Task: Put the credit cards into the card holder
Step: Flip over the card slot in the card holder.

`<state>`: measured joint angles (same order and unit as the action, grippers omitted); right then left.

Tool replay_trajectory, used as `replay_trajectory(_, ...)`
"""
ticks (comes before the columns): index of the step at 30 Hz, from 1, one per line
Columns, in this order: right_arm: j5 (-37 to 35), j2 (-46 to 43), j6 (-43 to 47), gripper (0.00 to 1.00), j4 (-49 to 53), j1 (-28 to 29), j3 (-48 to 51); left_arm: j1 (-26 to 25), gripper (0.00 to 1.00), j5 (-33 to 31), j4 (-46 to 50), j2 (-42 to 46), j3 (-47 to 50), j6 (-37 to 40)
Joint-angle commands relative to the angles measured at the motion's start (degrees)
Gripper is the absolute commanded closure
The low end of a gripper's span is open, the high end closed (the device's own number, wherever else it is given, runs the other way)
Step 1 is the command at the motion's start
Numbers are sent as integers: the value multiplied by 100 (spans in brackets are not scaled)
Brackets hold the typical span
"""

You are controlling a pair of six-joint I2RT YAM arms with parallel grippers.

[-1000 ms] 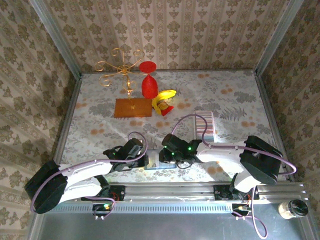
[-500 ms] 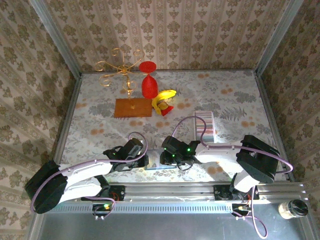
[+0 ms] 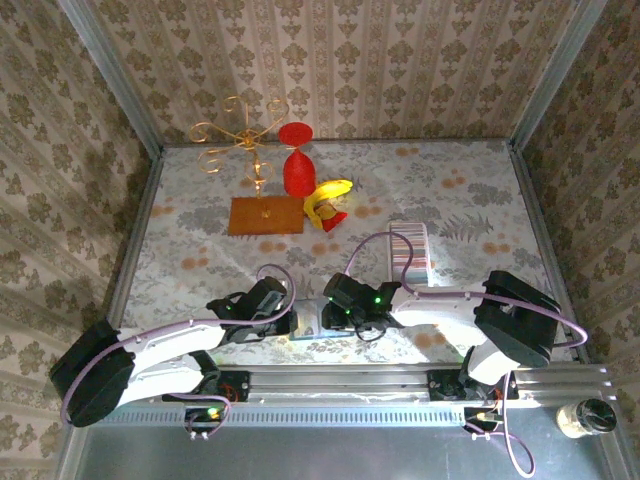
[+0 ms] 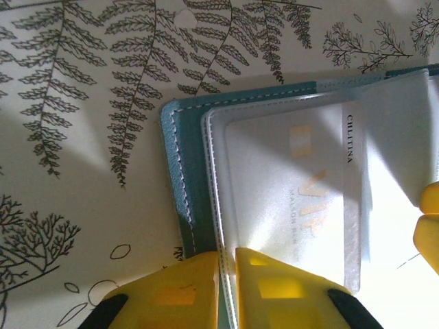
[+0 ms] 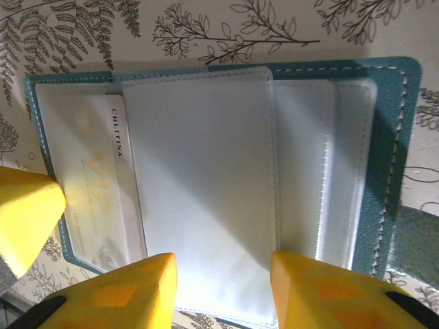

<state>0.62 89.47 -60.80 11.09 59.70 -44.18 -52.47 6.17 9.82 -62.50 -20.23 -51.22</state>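
Spread over the whole table [image 3: 200, 240]: a pale cloth printed with ferns and flowers.

Reaching in from the near edge: left arm [image 3: 160, 350] and right arm [image 3: 450, 300], meeting head to head at near centre.

At far left of centre: an orange-brown slab [image 3: 265, 215] carrying a gold wire stand [image 3: 238, 140]. Just right of it, a red goblet [image 3: 295, 160] and a yellow banana-shaped piece [image 3: 330, 193].

Right of centre, farther out than the right wrist: a long striped tray lying lengthwise from near to far, apart from both claws.

Between the two claws, at the near edge: the card holder, a teal pouch [image 5: 391, 137], lying open and flat on the cloth, stitched border up.

Inside the pouch: a clear sleeve [image 4: 214, 171] holding a pale card [image 4: 302, 199] with gold lettering, and beside it a loose clear leaf [image 5: 199, 178] folded across the middle.

Left gripper [image 4: 226, 257]: yellow fingers pressed together, pinching the left edge of the clear sleeve.

Right gripper [image 5: 221, 260]: yellow fingers parted, poised over the near edge of the loose clear leaf, clamping nothing.
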Motion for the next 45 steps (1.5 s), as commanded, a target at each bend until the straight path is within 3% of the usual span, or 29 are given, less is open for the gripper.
replay_trajectory(1, -276, -91, 33, 59, 333, 41, 12, -42, 86, -56, 182, -8, 81, -41)
replay_trajectory(13, 1, 341, -26, 58, -117, 129, -200, -50, 86, -63, 169, -17, 106, -63)
replay_trajectory(35, 447, 543, -616, 58, -1843, 173, -35, -59, 86, -99, 12, 482, 328, -241)
replay_trajectory(45, 501, 645, -696, 58, -2039, 208, -81, -22, 77, -1070, 1368, 1845, 281, -212)
